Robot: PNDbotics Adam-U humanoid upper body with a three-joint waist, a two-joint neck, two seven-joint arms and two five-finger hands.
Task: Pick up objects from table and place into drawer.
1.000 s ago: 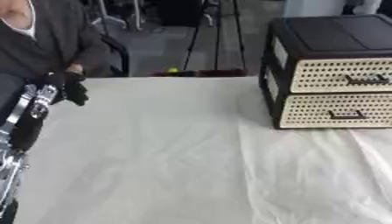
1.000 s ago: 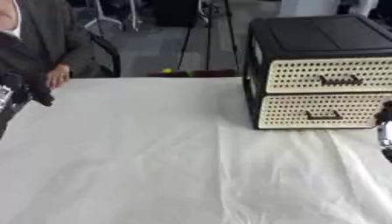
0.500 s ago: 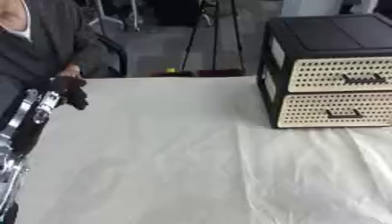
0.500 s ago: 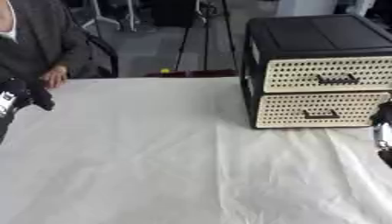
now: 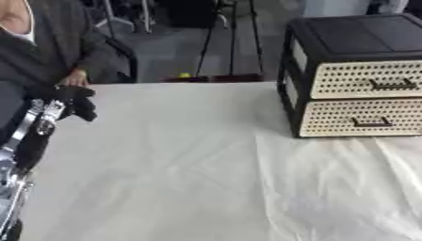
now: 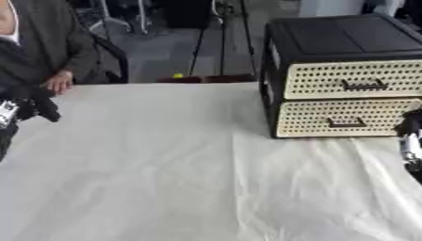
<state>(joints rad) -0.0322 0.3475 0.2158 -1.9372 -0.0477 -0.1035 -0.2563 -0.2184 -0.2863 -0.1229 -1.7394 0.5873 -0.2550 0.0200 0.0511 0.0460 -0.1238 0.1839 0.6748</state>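
Observation:
A black cabinet point(image 6: 346, 37) with two cream perforated drawers stands at the table's far right. The upper drawer point(image 6: 354, 80) and the lower drawer point(image 6: 342, 117) are both pushed in. My left hand point(image 5: 72, 100) hovers over the table's far left edge on a raised silver and black arm. Its fingers hang relaxed with nothing in them. Only a dark sliver of my right hand point(image 6: 409, 136) shows at the right edge, just right of the lower drawer's front. I see no loose object on the cloth.
A creased white cloth point(image 5: 206, 179) covers the table. Beyond the far edge, a small yellow-green ball point(image 5: 184, 75) lies on the floor among stands and chair legs.
My left hand has sunk very slightly. The right hand stays at the right edge beside the lower drawer.

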